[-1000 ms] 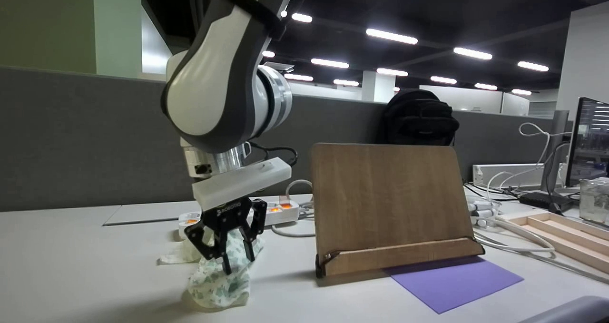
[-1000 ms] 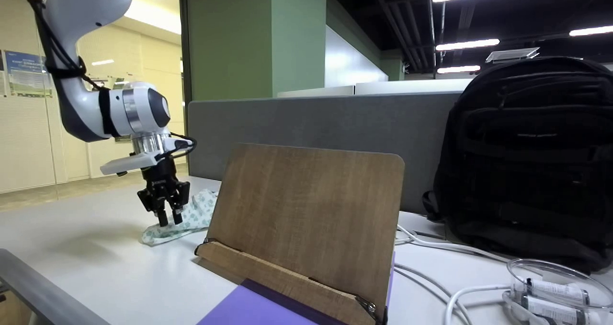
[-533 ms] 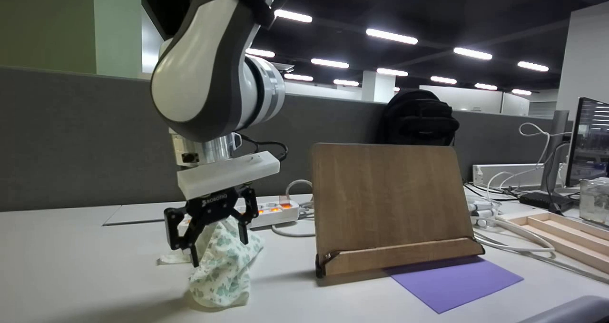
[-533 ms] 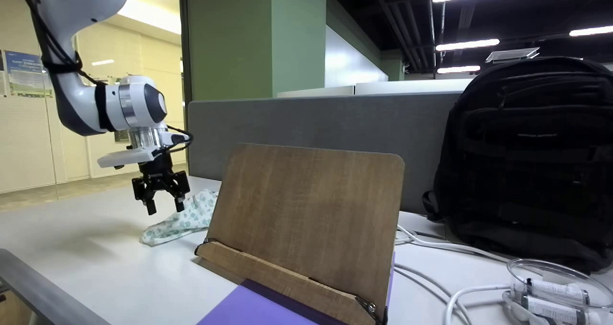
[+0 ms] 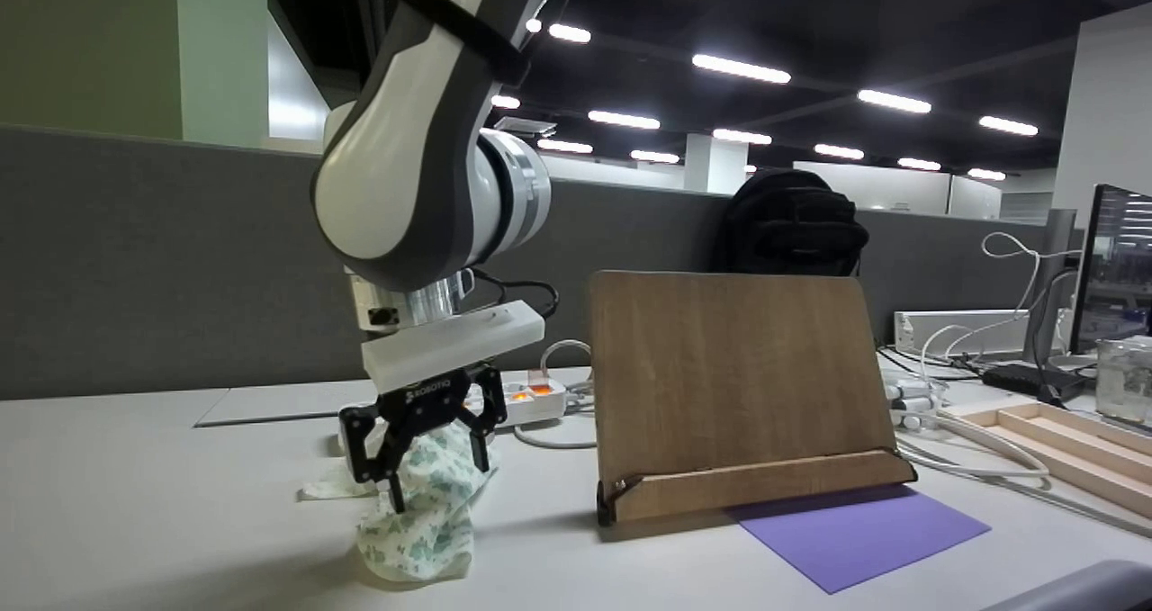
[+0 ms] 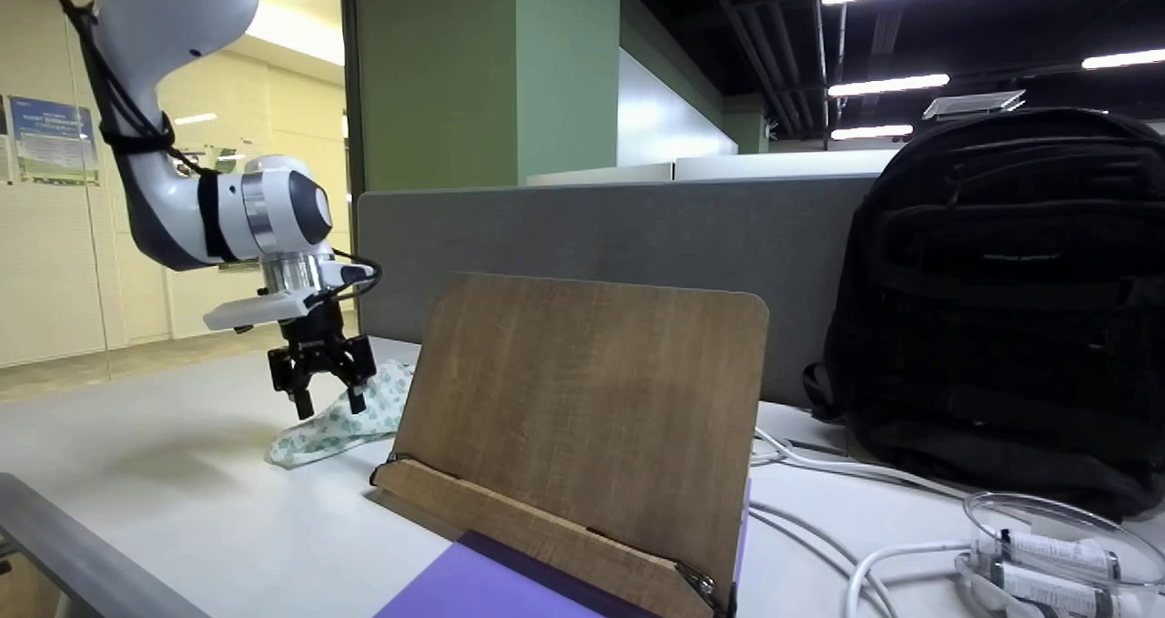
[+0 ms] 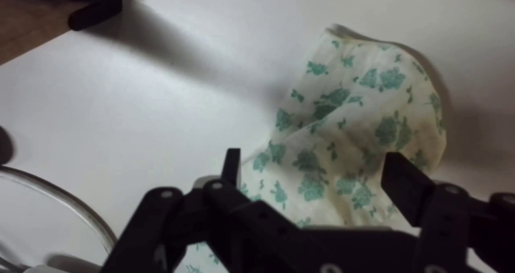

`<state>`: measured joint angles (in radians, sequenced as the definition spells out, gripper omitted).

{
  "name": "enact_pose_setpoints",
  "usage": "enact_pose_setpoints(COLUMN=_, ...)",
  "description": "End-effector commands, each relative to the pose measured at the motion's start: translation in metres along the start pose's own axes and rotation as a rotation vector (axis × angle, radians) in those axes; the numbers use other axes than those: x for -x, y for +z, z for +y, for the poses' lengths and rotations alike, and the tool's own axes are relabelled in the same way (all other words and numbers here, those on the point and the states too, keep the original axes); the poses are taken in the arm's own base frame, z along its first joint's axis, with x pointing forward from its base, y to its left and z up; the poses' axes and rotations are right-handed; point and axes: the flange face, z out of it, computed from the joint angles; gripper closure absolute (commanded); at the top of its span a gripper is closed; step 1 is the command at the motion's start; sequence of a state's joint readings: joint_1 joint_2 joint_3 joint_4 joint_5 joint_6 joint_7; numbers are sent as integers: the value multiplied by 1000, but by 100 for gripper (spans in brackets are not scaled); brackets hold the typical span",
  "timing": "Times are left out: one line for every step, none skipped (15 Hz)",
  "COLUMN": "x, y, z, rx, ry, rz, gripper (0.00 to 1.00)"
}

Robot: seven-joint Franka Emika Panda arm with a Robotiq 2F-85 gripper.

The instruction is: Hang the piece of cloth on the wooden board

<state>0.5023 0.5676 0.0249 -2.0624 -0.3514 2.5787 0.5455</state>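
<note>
The cloth, white with green flowers, lies crumpled on the white table; it shows in both exterior views (image 5: 418,543) (image 6: 319,442) and in the wrist view (image 7: 342,104). My gripper is wide open and empty in both exterior views (image 5: 439,485) (image 6: 331,412), just above the cloth with its fingertips pointing down. In the wrist view the fingers (image 7: 313,162) stand apart with cloth visible between and beyond them. The wooden board (image 5: 738,368) leans upright on its stand with a front ledge, and shows too in an exterior view (image 6: 592,418); only its corner (image 7: 28,27) shows in the wrist view.
A purple sheet (image 5: 864,534) lies under and before the board. A white power strip (image 5: 531,401) and cables are behind the gripper. A grey partition (image 5: 162,269), a black backpack (image 6: 1010,309) and a wooden tray (image 5: 1071,449) stand farther off.
My gripper opens wider and rises to the left off the cloth, then comes down and right over it again, still open. The cloth and the board have not visibly moved.
</note>
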Motion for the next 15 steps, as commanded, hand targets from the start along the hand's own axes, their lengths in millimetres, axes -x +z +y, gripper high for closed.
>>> enact_pose_setpoints(x=-7, y=3, z=2, rx=-1, ry=19, rz=4, gripper=40)
enact_pose_setpoints(x=-6, y=2, z=2, rx=-4, ry=19, rz=4, gripper=49)
enact_pose_setpoints(x=-5, y=0, z=2, rx=-6, ry=18, rz=4, gripper=55)
enact_pose_setpoints(x=-4, y=-1, z=2, rx=-8, ry=17, rz=4, gripper=63)
enact_pose_setpoints(x=-3, y=-3, z=3, rx=-10, ry=19, rz=1, gripper=69)
enact_pose_setpoints(x=-2, y=-3, z=4, rx=-12, ry=23, rz=-2, gripper=75)
enact_pose_setpoints(x=-1, y=-4, z=6, rx=-14, ry=26, rz=-5, gripper=83)
enact_pose_setpoints(x=0, y=-5, z=7, rx=-14, ry=29, rz=-6, gripper=89)
enact_pose_setpoints(x=1, y=-7, z=8, rx=-16, ry=31, rz=-7, gripper=97)
enact_pose_setpoints(x=2, y=-11, z=10, rx=-17, ry=33, rz=-4, gripper=99)
enact_pose_setpoints(x=2, y=-16, z=11, rx=-14, ry=36, rz=-2, gripper=100)
enact_pose_setpoints(x=2, y=-25, z=13, rx=-10, ry=38, rz=-3, gripper=100)
enact_pose_setpoints(x=2, y=-35, z=16, rx=-7, ry=40, rz=1, gripper=100)
enact_pose_setpoints(x=1, y=-46, z=18, rx=-4, ry=44, rz=2, gripper=99)
enact_pose_setpoints(x=0, y=-63, z=23, rx=7, ry=51, rz=14, gripper=99)
